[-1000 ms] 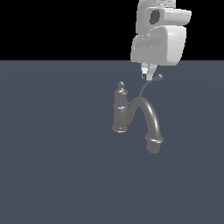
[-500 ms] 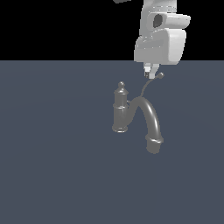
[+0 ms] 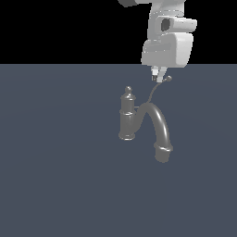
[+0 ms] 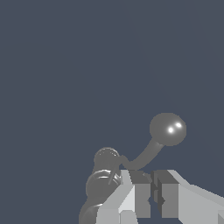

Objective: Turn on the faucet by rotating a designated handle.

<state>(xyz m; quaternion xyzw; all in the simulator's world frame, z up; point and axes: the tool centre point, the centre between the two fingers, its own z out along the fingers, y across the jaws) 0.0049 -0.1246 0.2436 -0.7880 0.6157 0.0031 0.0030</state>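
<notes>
The grey faucet stands on the dark floor, with a ringed column, a small knob on top and a thick arched spout. The thin curved handle rises from the column to a ball tip. My gripper hangs just beside the ball tip, on the exterior view's left of it, fingers close together and holding nothing. In the wrist view the ball tip and handle lie just beyond my gripper, with the knob beside them.
The faucet stands on a flat dark grey-blue floor that fills most of both views. The arm's white wrist body hangs above the handle.
The gripper has shifted slightly at the handle's tip. The ball tip has moved a little up and towards the exterior view's left.
</notes>
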